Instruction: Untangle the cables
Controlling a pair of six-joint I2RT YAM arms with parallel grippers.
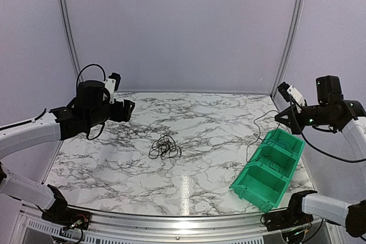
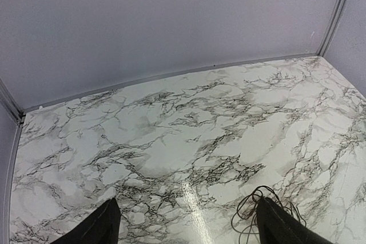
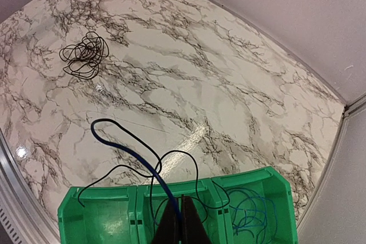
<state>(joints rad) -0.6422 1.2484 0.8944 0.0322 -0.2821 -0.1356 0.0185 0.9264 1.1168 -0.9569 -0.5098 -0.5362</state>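
Observation:
A small loopy tangle of thin black cables (image 1: 164,148) lies near the middle of the marble table (image 1: 211,124); it also shows in the right wrist view as the tangle (image 3: 84,55) at upper left. My left gripper (image 1: 128,110) hovers open and empty to the tangle's left. In its own view the tangle (image 2: 247,216) sits just by the right finger (image 2: 280,228). My right gripper (image 3: 182,224) is shut on a blue cable (image 3: 138,157) above the green bin (image 3: 109,190). A thin black cable (image 3: 180,151) loops beside it into the middle compartment.
The green three-compartment bin (image 1: 271,167) stands at the table's right front. Its end compartment holds a coil of blue cable (image 3: 249,207). Purple walls with metal rails close in the back and sides.

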